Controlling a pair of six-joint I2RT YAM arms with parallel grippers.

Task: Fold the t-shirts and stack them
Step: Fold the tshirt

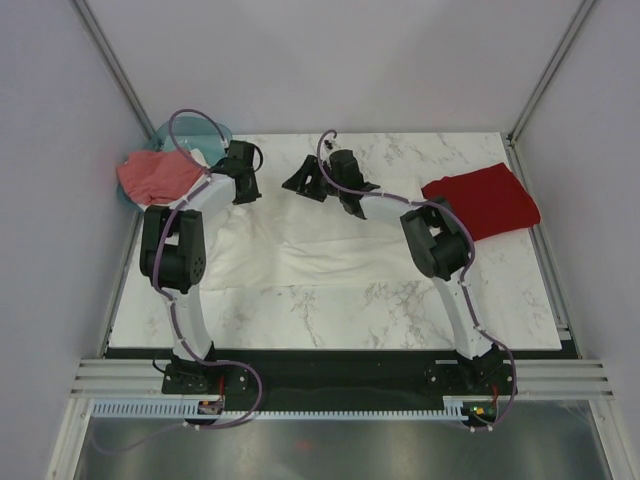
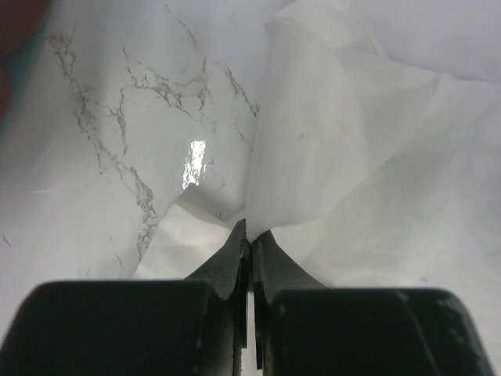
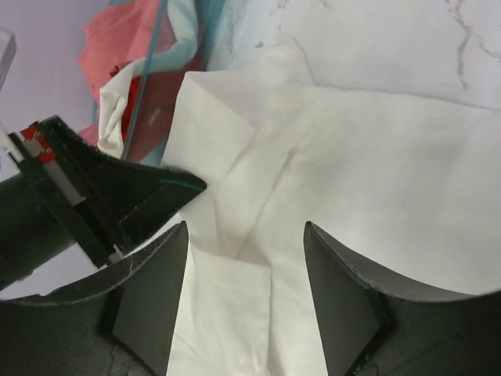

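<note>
A large white t-shirt lies spread on the marble table. My left gripper is at the shirt's far left corner, shut on a pinched fold of white cloth; the jaws meet at the fold in the left wrist view. My right gripper is open and empty, just right of the left one over the shirt's far edge. In the right wrist view its fingers straddle creased white cloth. A dark red t-shirt lies folded at the far right. A pinkish-red t-shirt hangs from the basket.
A teal plastic basket stands at the far left corner, its rim and pinkish cloth close to both grippers. The left gripper's fingers show in the right wrist view. Walls enclose the table on three sides.
</note>
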